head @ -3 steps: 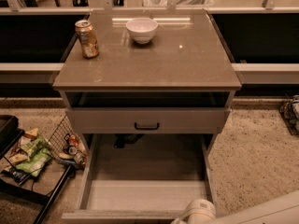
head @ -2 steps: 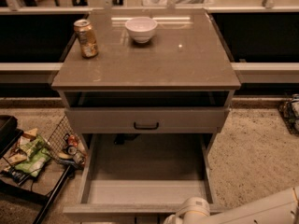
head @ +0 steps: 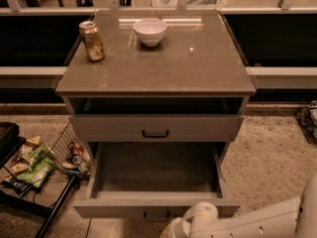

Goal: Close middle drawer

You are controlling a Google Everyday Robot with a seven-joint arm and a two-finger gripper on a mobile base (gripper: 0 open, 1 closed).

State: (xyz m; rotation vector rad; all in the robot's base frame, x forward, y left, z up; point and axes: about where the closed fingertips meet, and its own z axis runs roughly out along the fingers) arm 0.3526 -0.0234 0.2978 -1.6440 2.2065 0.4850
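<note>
The middle drawer [head: 156, 208] is pulled far out of the grey-beige cabinet; its empty inside shows and its dark handle [head: 156, 215] is on the front, low in the view. My white arm [head: 247, 222] comes in from the bottom right. My gripper [head: 174, 230] is at the bottom edge, right against the drawer front beside the handle, and is mostly cut off. The taller drawer [head: 156, 128] above stands slightly out. The lowest drawer is hidden.
A soda can [head: 92, 41] and a white bowl [head: 150, 31] stand on the cabinet top [head: 188, 63]. A wire basket with snack bags [head: 34, 165] and cans stands on the floor at the left. Speckled floor lies to the right.
The middle drawer's front has slid a little way in toward the cabinet. My arm has moved in and slightly left with it.
</note>
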